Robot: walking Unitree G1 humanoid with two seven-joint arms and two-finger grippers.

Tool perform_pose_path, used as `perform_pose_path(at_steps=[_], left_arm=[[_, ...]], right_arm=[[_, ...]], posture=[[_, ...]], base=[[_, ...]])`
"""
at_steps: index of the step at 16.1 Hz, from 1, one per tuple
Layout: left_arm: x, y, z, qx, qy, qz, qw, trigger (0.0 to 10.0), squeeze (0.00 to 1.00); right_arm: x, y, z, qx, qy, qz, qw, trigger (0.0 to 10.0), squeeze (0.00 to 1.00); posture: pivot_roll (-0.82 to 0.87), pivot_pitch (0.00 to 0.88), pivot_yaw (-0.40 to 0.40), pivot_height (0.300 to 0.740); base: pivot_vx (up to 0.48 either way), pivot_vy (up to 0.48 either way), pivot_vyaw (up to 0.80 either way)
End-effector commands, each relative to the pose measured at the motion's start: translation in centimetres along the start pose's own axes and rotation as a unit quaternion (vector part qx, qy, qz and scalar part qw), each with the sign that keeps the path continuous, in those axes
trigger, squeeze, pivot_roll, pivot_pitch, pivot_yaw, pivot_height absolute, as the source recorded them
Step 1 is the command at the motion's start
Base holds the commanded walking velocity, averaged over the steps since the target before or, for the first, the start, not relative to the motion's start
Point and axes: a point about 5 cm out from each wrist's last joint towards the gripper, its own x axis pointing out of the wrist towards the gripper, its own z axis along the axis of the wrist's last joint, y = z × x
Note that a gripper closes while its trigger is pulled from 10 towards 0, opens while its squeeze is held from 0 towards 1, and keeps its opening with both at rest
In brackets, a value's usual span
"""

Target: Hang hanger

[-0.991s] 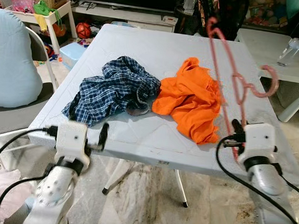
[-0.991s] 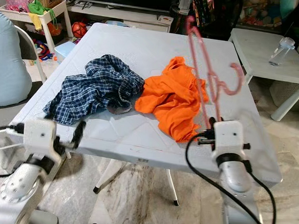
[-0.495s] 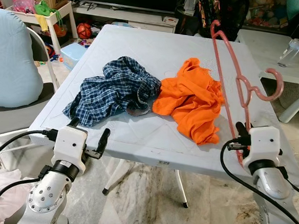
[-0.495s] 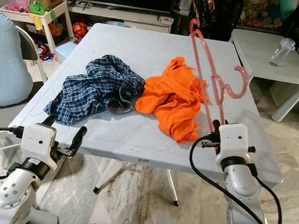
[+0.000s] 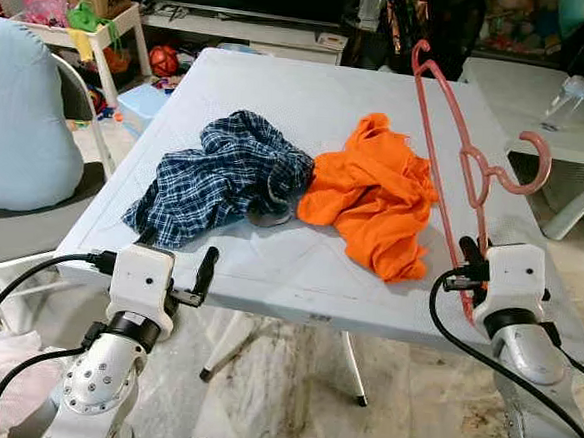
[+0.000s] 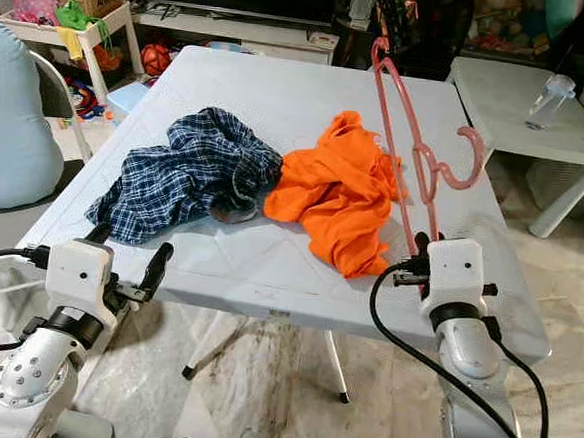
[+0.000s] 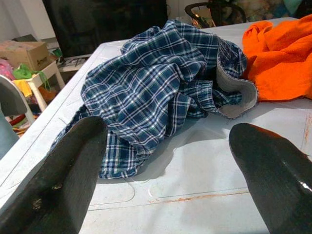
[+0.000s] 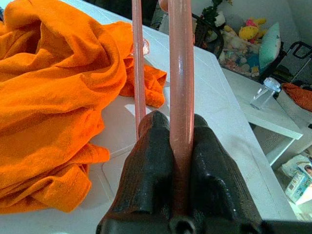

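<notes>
White table [image 5: 310,100] — plaid shirt [image 5: 225,174], orange garment [image 5: 374,195] on it.

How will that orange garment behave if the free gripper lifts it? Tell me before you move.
The orange garment lies crumpled in soft folds on the white table, so it will probably droop and stretch out rather than hold shape. It looks like thin cloth, likely light. Its edge touches the plaid shirt, so lifting may tug that along. The left gripper is open; the right gripper holds the pink hanger.

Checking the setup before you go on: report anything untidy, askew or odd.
Two garments lie crumpled on the table, not hung: a plaid shirt and an orange shirt, touching. The pink hanger stands on end, bare, clamped in the right gripper. The left gripper is open at the table's near edge.
</notes>
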Motion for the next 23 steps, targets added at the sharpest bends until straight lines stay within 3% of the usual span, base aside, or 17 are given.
perform_pose_path(at_steps=[1,23], left_arm=[[0.22,-0.25,-0.28,0.001,0.004,-0.003,1.0,10.0,0.0],[1.19,-0.58,-0.09,-0.003,-0.003,0.001,1.0,10.0,0.0]], right_arm=[[0.11,0.23,-0.29,0.0,0.01,0.009,1.0,10.0,0.0],[0.86,1.13,-0.22,0.007,0.008,0.017,1.0,10.0,0.0]], posture=[[0.1,0.061,-0.037,0.74],[0.1,0.083,-0.04,0.74]], base=[[0.0,0.0,0.0],[-0.284,0.0,0.0]])
